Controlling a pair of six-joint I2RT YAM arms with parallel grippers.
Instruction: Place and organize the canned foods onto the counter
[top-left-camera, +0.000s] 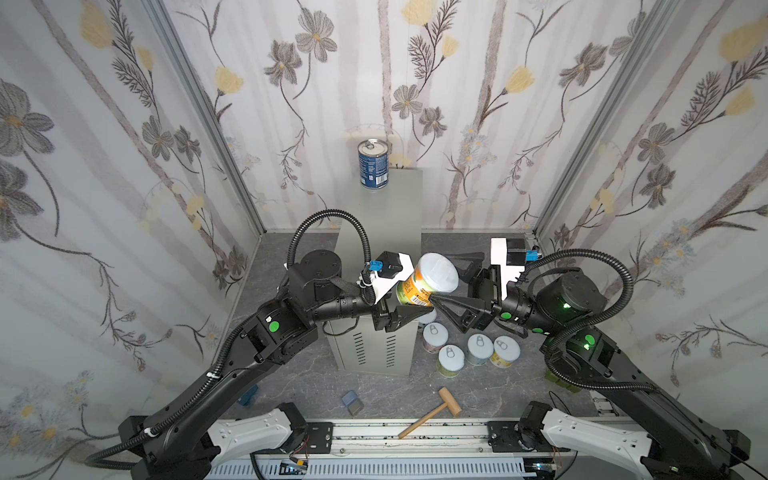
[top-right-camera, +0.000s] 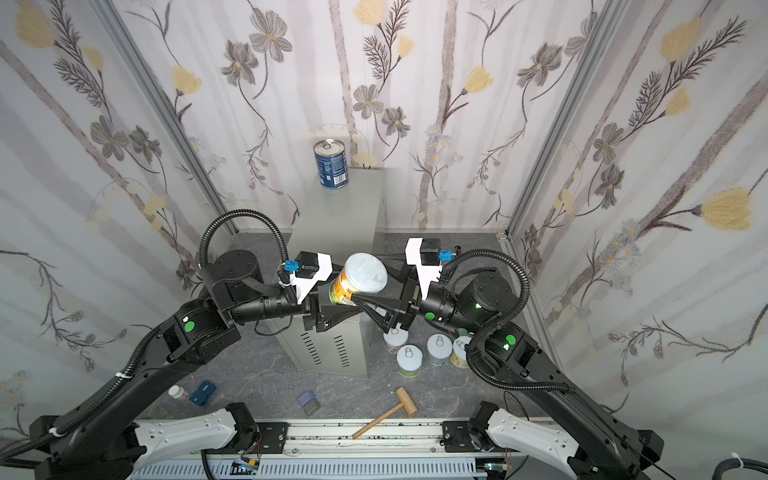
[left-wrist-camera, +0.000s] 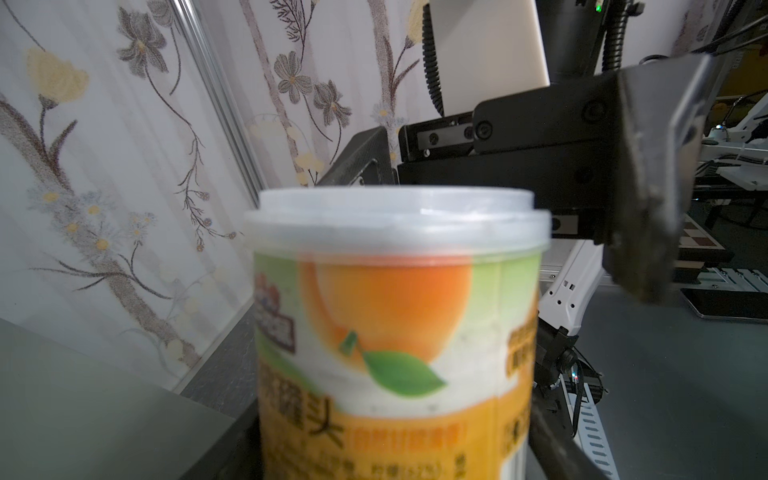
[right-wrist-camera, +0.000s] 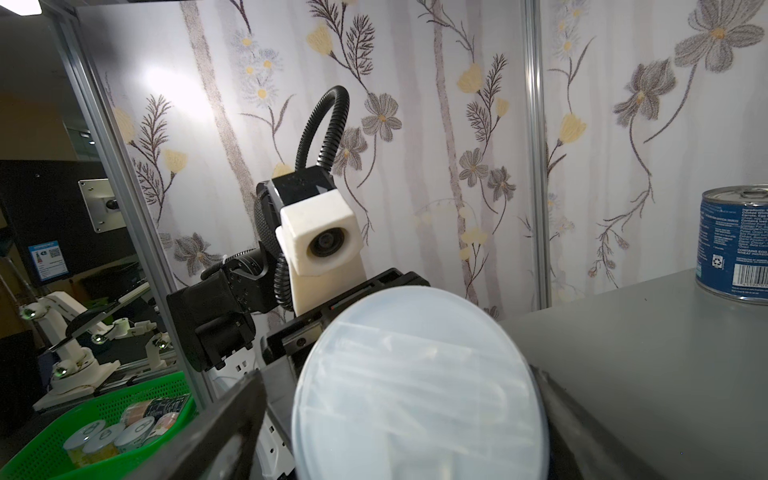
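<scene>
Both top views: L gripper (top-left-camera: 409, 297) clamping orange can (top-left-camera: 432, 276), tilted, over counter (top-left-camera: 390, 216) near edge. R gripper (top-left-camera: 444, 279) jaws apart, straddling can's lid end. Blue can (top-right-camera: 331, 164) standing at counter's far-left corner.
L wrist: orange can (left-wrist-camera: 395, 332) filling frame.
R wrist: lid (right-wrist-camera: 415, 386) sitting betw. spread fingers, gap showing one side.

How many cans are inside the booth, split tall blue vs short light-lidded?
Tall blue can: 1
Short light-lidded cans: 6 (orange-label can held up, five on the floor)
Total: 7
</scene>
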